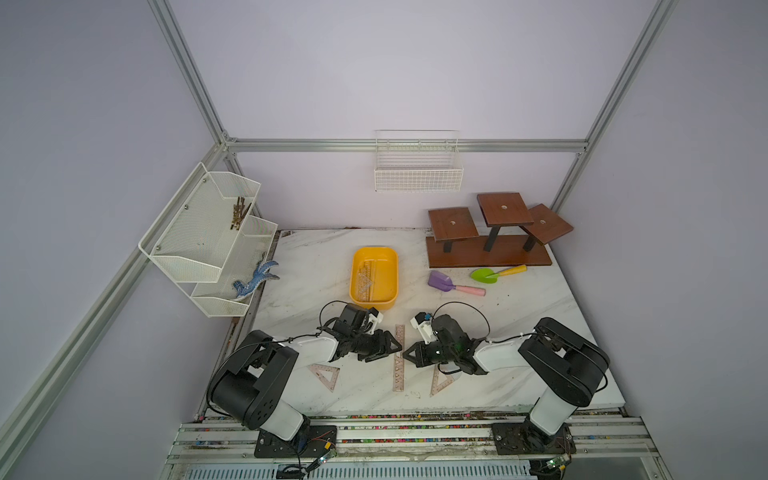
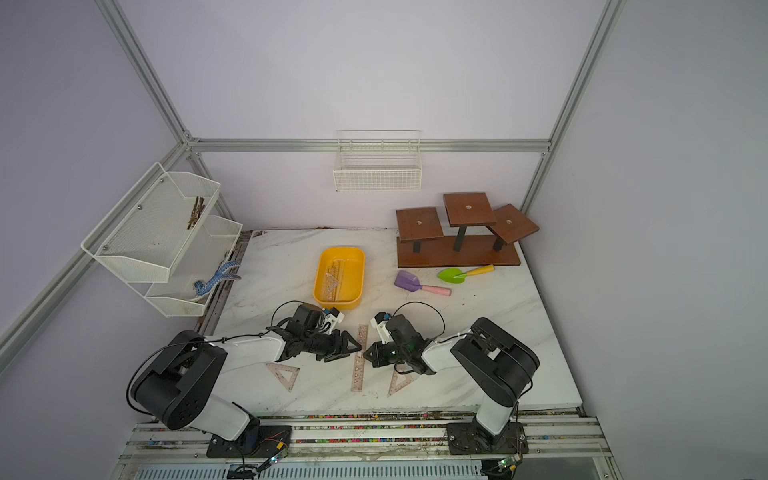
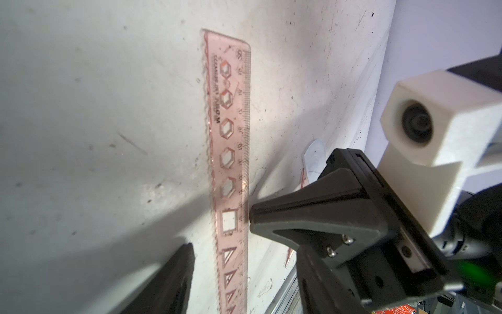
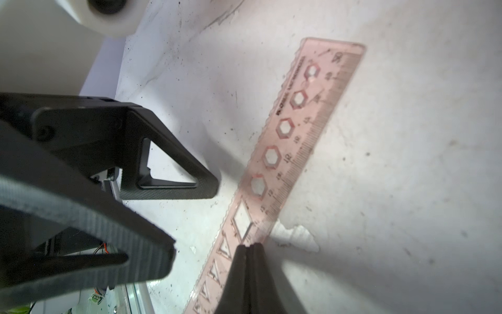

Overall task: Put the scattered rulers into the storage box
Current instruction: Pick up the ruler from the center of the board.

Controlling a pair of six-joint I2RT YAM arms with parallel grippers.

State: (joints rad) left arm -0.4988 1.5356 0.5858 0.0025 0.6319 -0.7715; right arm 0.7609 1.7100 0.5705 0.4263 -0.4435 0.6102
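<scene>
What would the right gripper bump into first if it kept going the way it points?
The long pink ruler. The shut right gripper points at its edge and seems to be touching it. Past the ruler sits the open left gripper.

Read the white marble tabletop (image 1: 307,266) as a clock face, with twelve at the back wall. A white wire basket (image 1: 418,176) hangs on that wall at twelve. A brown wooden stand (image 1: 490,254) with three square platforms sits at one. Just in front of it lie a green toy shovel (image 1: 483,274) with a yellow handle and a purple toy shovel (image 1: 441,282) with a pink handle, not touching. At ten, beyond the table's edge, a two-tier white mesh shelf (image 1: 195,237) holds brown sticks (image 1: 239,212) above and a blue toy lizard (image 1: 254,281) below.
</scene>
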